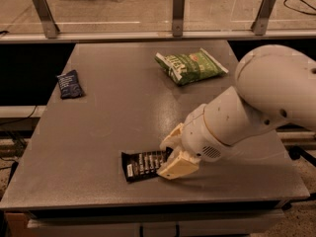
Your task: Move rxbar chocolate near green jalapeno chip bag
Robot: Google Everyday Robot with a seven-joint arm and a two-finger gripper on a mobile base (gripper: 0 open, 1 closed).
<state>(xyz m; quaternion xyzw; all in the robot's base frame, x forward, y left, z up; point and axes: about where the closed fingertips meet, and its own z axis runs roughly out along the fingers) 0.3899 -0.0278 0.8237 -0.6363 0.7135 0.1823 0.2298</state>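
The rxbar chocolate [143, 165], a flat black wrapper with white lettering, lies on the grey table [113, 112] near its front edge. My gripper [172, 157] is down at the bar's right end. One cream finger sits behind the end and the other in front of it, both pressed against the wrapper. The bar still rests flat on the table. The green jalapeno chip bag [191, 66], puffy with white lettering, lies at the back right of the table, well away from the bar.
A small dark blue packet [69, 84] lies at the table's left side. A rail with metal posts [178, 13] runs behind the table. My large white arm [256, 107] reaches in over the table's right side.
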